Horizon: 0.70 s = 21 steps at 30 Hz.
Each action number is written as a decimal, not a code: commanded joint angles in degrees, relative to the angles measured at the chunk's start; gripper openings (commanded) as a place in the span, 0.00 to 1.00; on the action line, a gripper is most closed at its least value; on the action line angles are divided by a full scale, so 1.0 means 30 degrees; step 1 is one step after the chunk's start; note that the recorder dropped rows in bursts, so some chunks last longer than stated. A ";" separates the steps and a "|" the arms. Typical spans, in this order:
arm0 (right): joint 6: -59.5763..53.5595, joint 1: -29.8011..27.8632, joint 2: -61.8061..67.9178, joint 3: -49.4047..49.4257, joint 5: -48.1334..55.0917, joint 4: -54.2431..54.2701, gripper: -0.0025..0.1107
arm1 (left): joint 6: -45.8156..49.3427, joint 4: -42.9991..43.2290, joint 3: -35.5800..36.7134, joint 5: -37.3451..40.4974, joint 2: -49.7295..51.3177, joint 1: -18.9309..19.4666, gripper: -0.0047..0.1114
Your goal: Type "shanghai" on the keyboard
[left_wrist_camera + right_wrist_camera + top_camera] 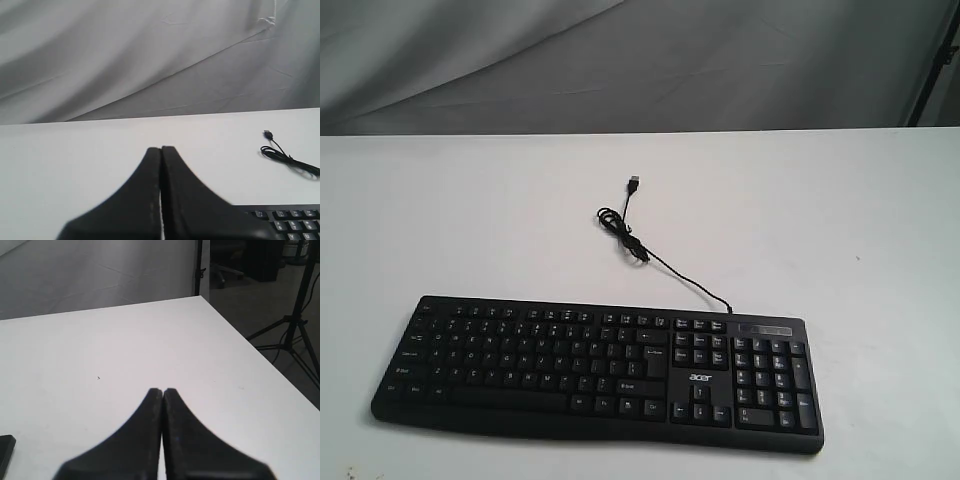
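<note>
Black: one keyboard (600,370), one cable (640,253), left end effector (161,149), right end effector (163,390).

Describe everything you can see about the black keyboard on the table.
The keyboard is a wide, black, full-size board that looks like matte plastic, with white key lettering, a number pad at its right end and a small white acer logo. It lies flat on the white table, slightly skewed in the exterior view. Its thin black cable leaves the back edge, loops, and ends in an unplugged USB plug. Nothing else touches it.
</note>
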 commanded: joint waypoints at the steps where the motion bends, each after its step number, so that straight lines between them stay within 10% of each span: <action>1: 0.0038 -0.0133 -0.0043 0.0072 0.0033 -0.0227 0.02 | -0.0051 0.0000 0.0033 -0.0114 -0.0047 -0.0123 0.04; 21: 0.1395 -0.0133 -0.0043 0.0072 -1.0821 -0.0006 0.02 | -0.0051 0.0000 0.0033 -0.0114 -0.0047 -0.0123 0.04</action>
